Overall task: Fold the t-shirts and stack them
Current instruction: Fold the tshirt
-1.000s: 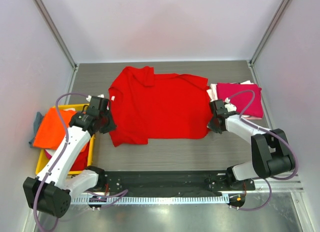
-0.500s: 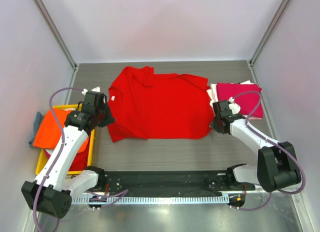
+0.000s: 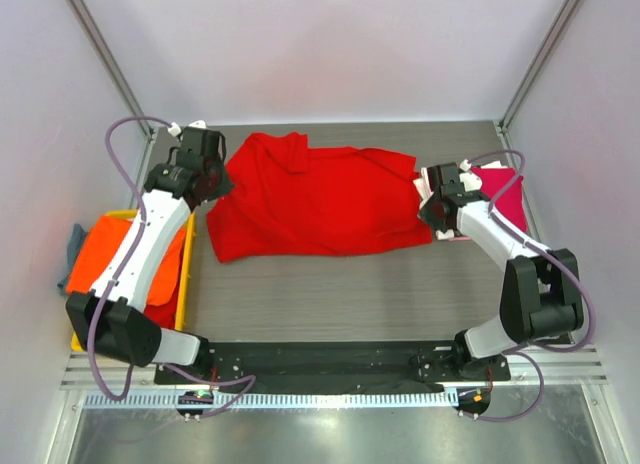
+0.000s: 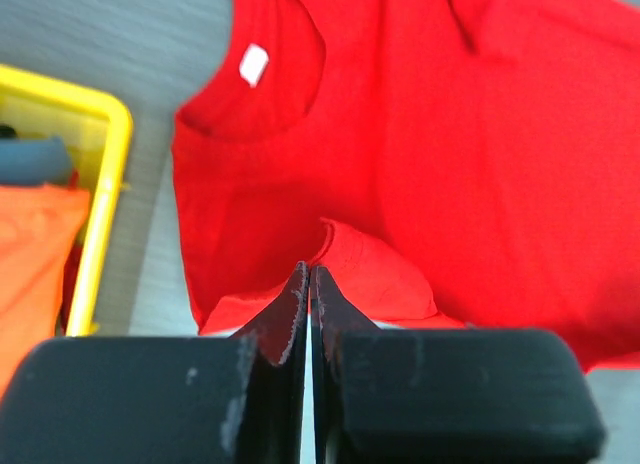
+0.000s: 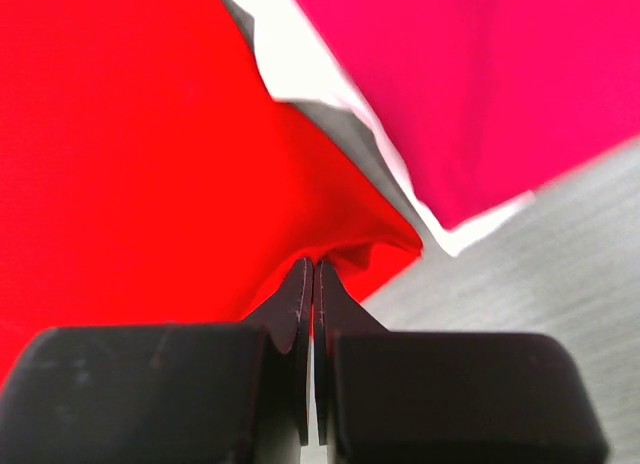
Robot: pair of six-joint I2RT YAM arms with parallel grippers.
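A bright red t-shirt (image 3: 320,204) lies across the middle of the table, its round neck and white label (image 4: 253,64) to the left. My left gripper (image 3: 212,187) is shut on a pinch of the shirt's left near edge (image 4: 350,274). On the shirt's right near corner (image 5: 390,249), my right gripper (image 3: 433,212) is shut as well. The near part of the shirt is lifted and drawn back over the rest. A folded magenta-pink t-shirt (image 3: 497,189) rests on a white t-shirt (image 5: 290,64) at the right. An orange t-shirt (image 3: 120,259) lies in the crate.
A yellow plastic crate (image 3: 185,274) stands at the left edge, with red cloth (image 3: 160,309) under the orange shirt and a grey cloth (image 3: 72,246) hanging outside it. White walls with metal posts close in the table on three sides.
Both grippers have moved toward the back wall, carrying the red shirt's near edge with them. The shirt now covers less of the table in front.
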